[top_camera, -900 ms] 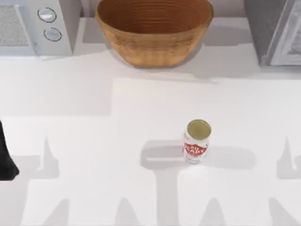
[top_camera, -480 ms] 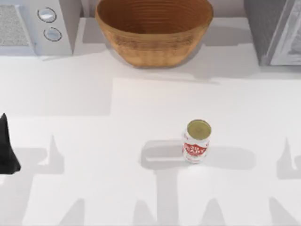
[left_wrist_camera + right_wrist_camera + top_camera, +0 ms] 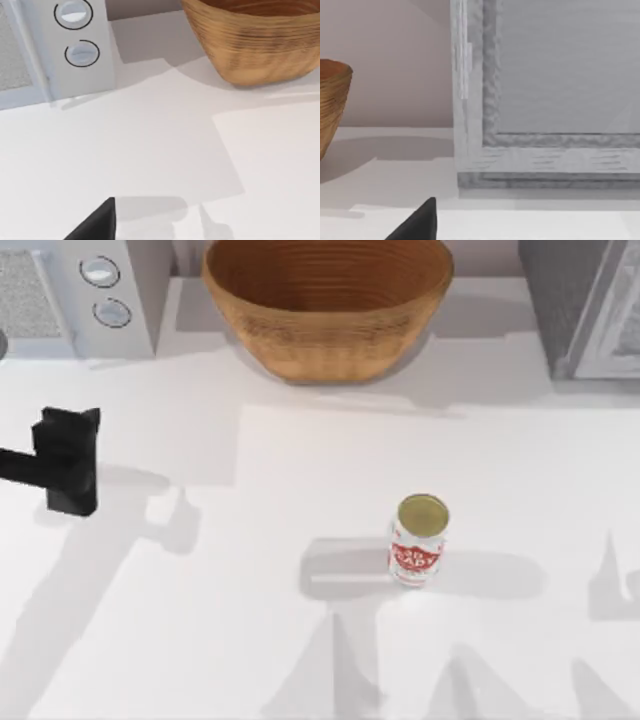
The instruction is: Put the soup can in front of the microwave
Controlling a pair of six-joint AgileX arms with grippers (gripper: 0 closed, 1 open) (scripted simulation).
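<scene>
Standing upright mid-table, the can (image 3: 419, 540) lies well to the right of the left gripper (image 3: 68, 460), near the left edge below the microwave (image 3: 75, 295); its finger spread I cannot tell.

The top camera looks down at a slant on the white bench (image 3: 300, 640). The left wrist camera rides low, facing the microwave (image 3: 60, 55) and wicker basket (image 3: 260, 40), both shared with the overhead view. The right wrist camera sits close to a grey cabinet (image 3: 550, 100), basket edge beside it.
</scene>
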